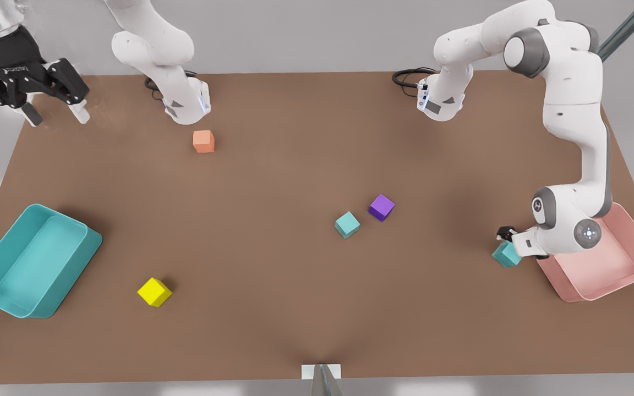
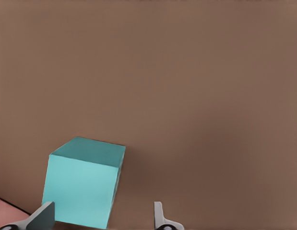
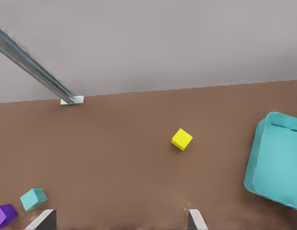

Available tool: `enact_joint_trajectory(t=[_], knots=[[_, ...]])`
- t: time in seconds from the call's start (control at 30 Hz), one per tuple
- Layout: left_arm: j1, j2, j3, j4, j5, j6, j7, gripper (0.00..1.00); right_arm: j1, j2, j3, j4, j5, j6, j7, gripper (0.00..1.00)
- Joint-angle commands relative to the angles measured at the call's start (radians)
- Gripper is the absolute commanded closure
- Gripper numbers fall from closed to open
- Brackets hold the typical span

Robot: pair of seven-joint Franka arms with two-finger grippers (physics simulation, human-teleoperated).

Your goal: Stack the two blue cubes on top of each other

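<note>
1. Nearest the camera, the yellow cube (image 1: 154,291) is no part of this.
2. Left tool (image 1: 507,235) hangs spread wide over the right-hand blue cube (image 1: 506,256), which sits off-centre between its fingers, beside the pink bin (image 1: 619,275).
3. Its partner, the central blue cube (image 1: 347,224), lies well left, just beside the purple cube (image 1: 381,207).
4. Right tool (image 1: 55,113) waits wide open, far left.
</note>
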Motion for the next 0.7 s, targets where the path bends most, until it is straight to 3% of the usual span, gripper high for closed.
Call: enact_joint_trajectory(t=[0.0, 0.03, 0.07, 0.1, 0.27, 0.67], knots=[[-0.002, -0.012, -0.002, 0.002, 0.004, 0.012, 0.038, 0.00, 0.089, -0.300, 0.012, -0.565, -0.024, -0.069, -0.117, 0.00], [-0.002, -0.013, -0.002, 0.007, 0.010, 0.015, 0.036, 0.00, 0.089, -0.306, 0.012, -0.875, -0.026, 0.273, -0.118, 0.00], [-0.002, -0.012, -0.002, 0.007, 0.010, 0.026, 0.036, 0.00, 0.073, -0.232, 0.015, -1.037, -0.026, 0.545, -0.118, 0.00], [-0.002, -0.009, -0.002, 0.011, 0.015, 0.031, 0.036, 0.00, 0.073, -0.184, 0.014, -1.059, -0.026, 0.619, -0.116, 0.00], [0.000, 0.003, -0.002, 0.042, 0.030, 0.028, 0.048, 0.00, 0.046, -0.166, 0.026, -0.957, -0.040, 0.537, -0.134, 0.00], [0.008, 0.077, 0.000, 0.039, 0.027, 0.095, 0.044, 0.00, 0.007, -0.169, 0.034, -0.950, -0.040, 0.532, -0.133, 0.00]])
